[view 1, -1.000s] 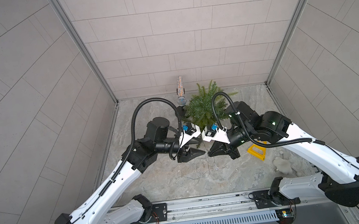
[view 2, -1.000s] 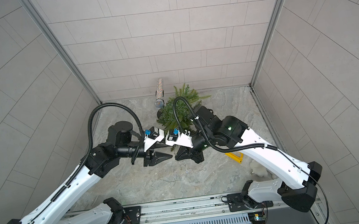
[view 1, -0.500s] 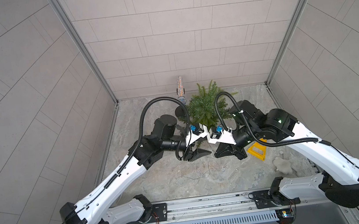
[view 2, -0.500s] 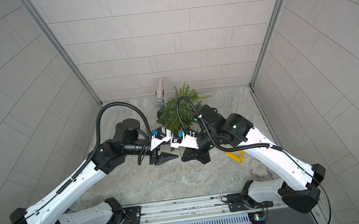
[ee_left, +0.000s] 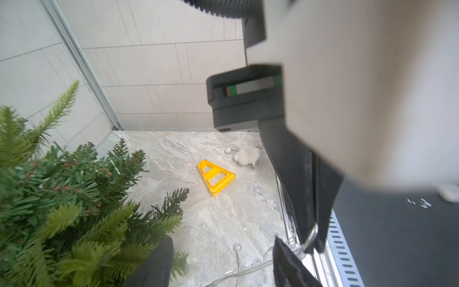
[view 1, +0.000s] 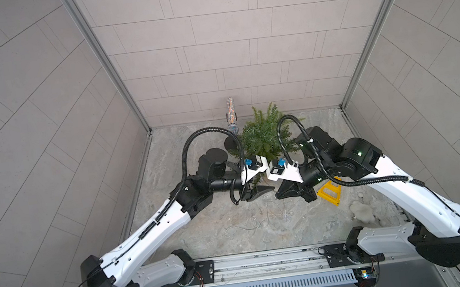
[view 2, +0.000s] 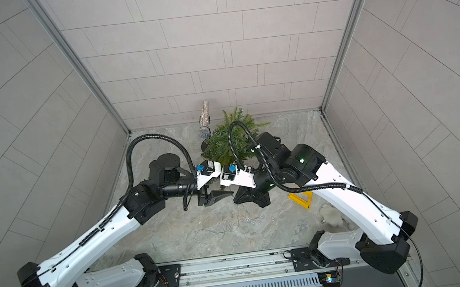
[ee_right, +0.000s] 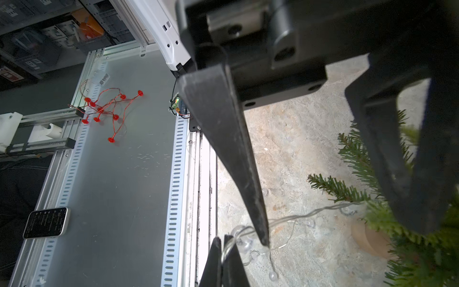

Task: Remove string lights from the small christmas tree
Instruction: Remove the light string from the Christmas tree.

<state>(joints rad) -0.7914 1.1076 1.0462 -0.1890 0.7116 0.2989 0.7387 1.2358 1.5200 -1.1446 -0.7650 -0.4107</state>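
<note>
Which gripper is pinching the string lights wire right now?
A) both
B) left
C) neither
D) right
D: in the right wrist view the right gripper has its jaws closed on the thin wire of the string lights, while the left gripper stands with its jaws wide apart and clamps nothing.

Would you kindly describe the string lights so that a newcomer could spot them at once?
Start at the small christmas tree at the back of the stone-look table. On the tabletop in front of it, the string lights lie loosely strewn. Unlike the thick black robot cables, they are a hair-thin silvery wire dotted with small clear bulbs.
</note>
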